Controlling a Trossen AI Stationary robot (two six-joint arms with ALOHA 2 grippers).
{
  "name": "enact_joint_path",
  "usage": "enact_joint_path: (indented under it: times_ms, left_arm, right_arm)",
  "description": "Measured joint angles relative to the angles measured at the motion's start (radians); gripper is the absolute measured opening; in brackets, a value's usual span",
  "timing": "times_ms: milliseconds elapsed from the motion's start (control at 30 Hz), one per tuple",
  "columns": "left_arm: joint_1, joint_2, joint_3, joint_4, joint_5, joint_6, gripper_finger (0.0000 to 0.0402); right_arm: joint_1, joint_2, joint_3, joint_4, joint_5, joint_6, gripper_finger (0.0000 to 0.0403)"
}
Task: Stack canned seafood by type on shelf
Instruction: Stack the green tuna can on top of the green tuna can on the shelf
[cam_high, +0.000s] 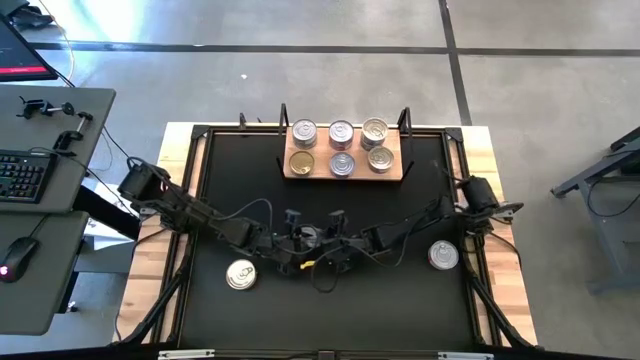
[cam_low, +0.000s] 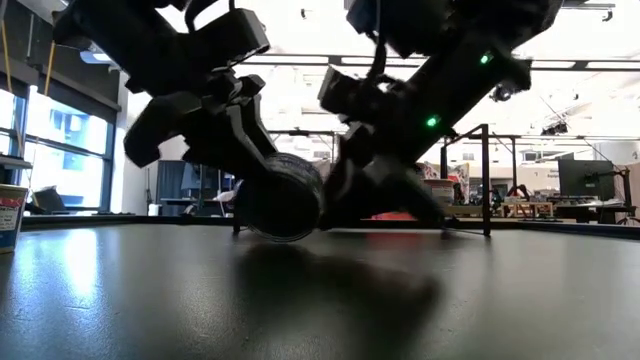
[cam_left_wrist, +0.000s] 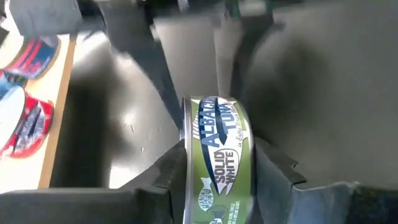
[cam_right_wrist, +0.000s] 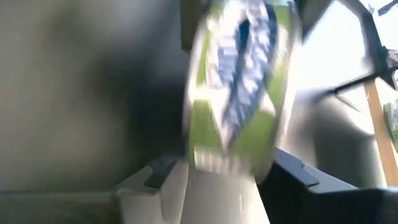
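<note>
A green-labelled tuna can (cam_left_wrist: 217, 155) stands on edge at the middle of the black table (cam_high: 330, 320), between my two grippers. My left gripper (cam_left_wrist: 217, 186) is shut on it and reaches in from the table's left. My right gripper (cam_high: 335, 243) comes in from the right and meets the same can (cam_right_wrist: 239, 93), which fills its wrist view. The shelf (cam_high: 393, 172), a light wooden board with black posts, stands at the far edge and carries several cans (cam_high: 341, 133). My left gripper pinches the can by its two flat faces (cam_left_wrist: 188, 163), one finger on each. The fingers slant down from the table's left. The can sits on edge, label outward, low over the table (cam_low: 283, 200); whether its lower rim touches the table I cannot tell.
One loose can (cam_high: 241, 274) lies flat on the near left of the table and another (cam_high: 443, 256) on the right. Red-labelled cans (cam_left_wrist: 25, 118) on the shelf show in the left wrist view. A desk with a keyboard (cam_high: 25, 175) stands left of the table.
</note>
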Motion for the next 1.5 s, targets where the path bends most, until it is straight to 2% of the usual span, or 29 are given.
enact_joint_path:
  times_ms: [133, 367, 467, 533, 733, 900, 1033, 1200, 1500]
  left_arm:
    - [-0.025, -0.002, 0.0, -0.031, -0.059, -0.011, 0.0121]
    - [-0.045, -0.012, 0.028, -0.054, -0.28, -0.044, 0.0125]
    - [-0.041, -0.014, 0.084, -0.049, -0.367, 0.044, 0.0126]
    - [-0.024, -0.014, 0.123, -0.049, -0.387, 0.128, 0.0127]
    - [0.128, -0.014, 0.23, -0.176, -0.403, 0.292, 0.0127]
    - [0.291, -0.012, 0.262, -0.204, -0.35, 0.357, 0.0128]
    - [0.407, -0.01, 0.257, -0.214, -0.223, 0.331, 0.0128]
    - [0.478, -0.01, 0.254, -0.26, -0.232, 0.324, 0.0129]
    - [0.509, 0.014, 0.254, -0.275, -0.218, 0.333, 0.013]
  right_arm:
    - [0.002, -0.069, -0.003, -0.163, 0.033, 0.088, 0.0182]
    - [0.04, -0.126, -0.002, -0.525, 0.151, 0.395, 0.0178]
    - [0.095, -0.126, -0.002, -0.705, 0.171, 0.595, 0.0176]
    - [0.144, -0.126, -0.002, -0.819, 0.212, 0.733, 0.0174]
    - [0.318, -0.127, -0.002, -1.066, 0.392, 1.083, 0.0171]
    - [0.407, -0.127, -0.002, -1.137, 0.532, 1.238, 0.0171]
    - [0.429, -0.128, -0.002, -1.163, 0.565, 1.287, 0.0171]
    - [0.422, -0.128, -0.002, -1.165, 0.575, 1.296, 0.0171]
    - [0.418, -0.128, -0.001, -1.162, 0.613, 1.305, 0.0171]
